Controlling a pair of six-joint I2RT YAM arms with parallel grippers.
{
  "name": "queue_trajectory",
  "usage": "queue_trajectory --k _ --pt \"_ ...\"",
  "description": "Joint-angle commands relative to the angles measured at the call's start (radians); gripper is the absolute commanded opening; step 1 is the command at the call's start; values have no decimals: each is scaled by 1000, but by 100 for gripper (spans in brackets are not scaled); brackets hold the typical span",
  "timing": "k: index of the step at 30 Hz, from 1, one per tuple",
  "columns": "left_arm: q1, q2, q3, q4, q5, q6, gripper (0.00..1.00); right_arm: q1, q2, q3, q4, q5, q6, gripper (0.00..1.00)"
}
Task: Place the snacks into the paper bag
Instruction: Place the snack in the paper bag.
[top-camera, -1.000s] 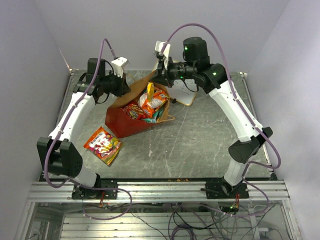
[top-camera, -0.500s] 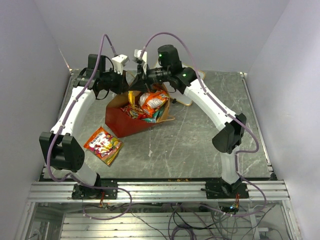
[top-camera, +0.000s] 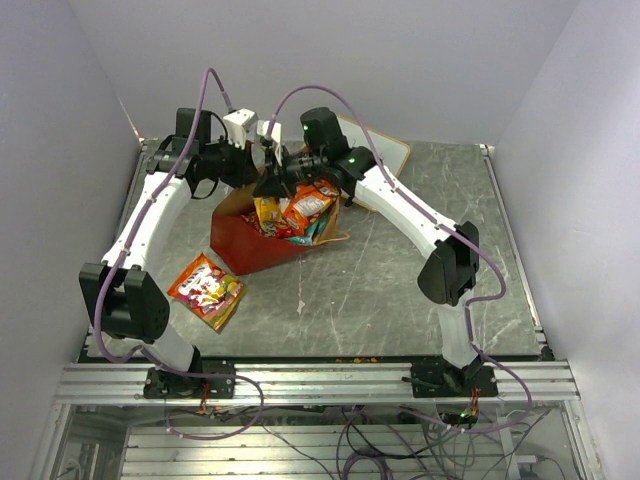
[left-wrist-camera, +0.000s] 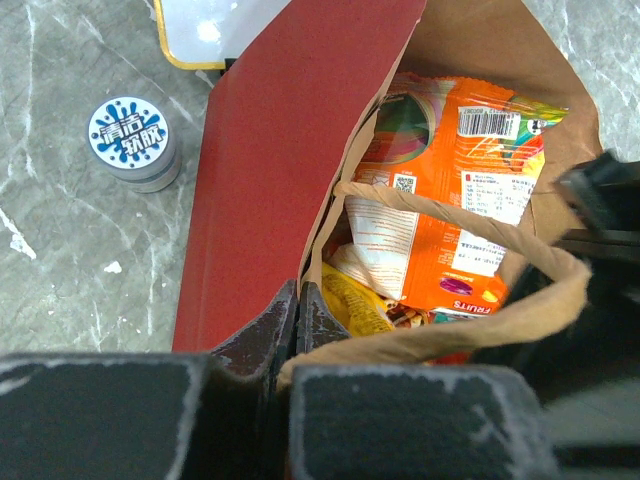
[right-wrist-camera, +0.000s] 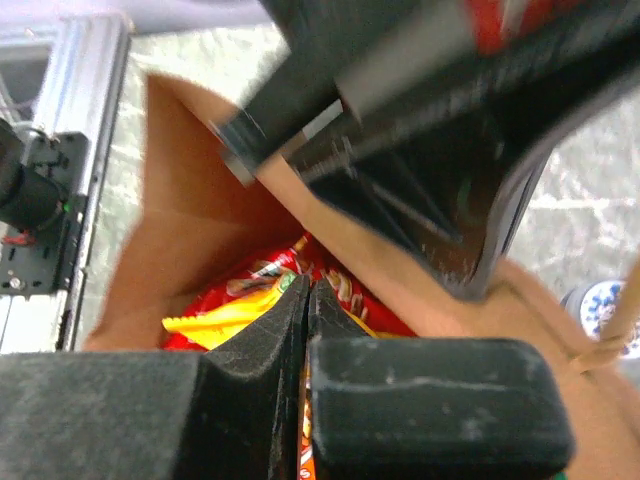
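Overhead view only: a loose red-and-yellow packet (top-camera: 206, 290) lay flat, near-left of the paper bag (top-camera: 243, 248). Left wrist view only: a round tin (left-wrist-camera: 133, 143) stood beside the bag's red wall, and an orange packet (left-wrist-camera: 470, 190) lay inside. My left claw (left-wrist-camera: 298, 305) was pinched shut on the bag's rim. The bag leaned, its long axis running near-left to far-right and its mouth facing up and far-right. My right claw (right-wrist-camera: 306, 300) was clamped on the yellow bar (top-camera: 266, 211), which hung upright in the bag's mouth.
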Motion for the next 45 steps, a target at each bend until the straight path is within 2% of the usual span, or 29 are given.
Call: queue_trajectory --k 1,8,14,20,26,30,35,43,45 --pt "6 -14 0 30 25 17 7 -1 -35 -98 -8 127 -60 1" --pt "6 -30 -26 46 31 23 7 -1 32 -48 -133 140 -67 19" --pt "6 -30 -30 44 22 31 7 -2 8 -35 -109 122 -34 44" --pt "6 -15 -11 34 8 27 7 -2 -14 5 -109 82 -2 62" --pt "10 4 16 20 -11 23 7 -3 -16 54 -129 19 22 69" --pt "20 13 25 18 -22 29 7 -6 -33 92 -140 41 14 72" --pt "45 46 72 -20 -19 51 7 -21 -56 141 -188 115 -20 76" --pt "63 63 91 -31 -19 63 7 -63 -164 48 -185 232 -32 80" --pt "66 64 98 -33 -32 69 7 -72 -197 4 -164 315 -18 80"
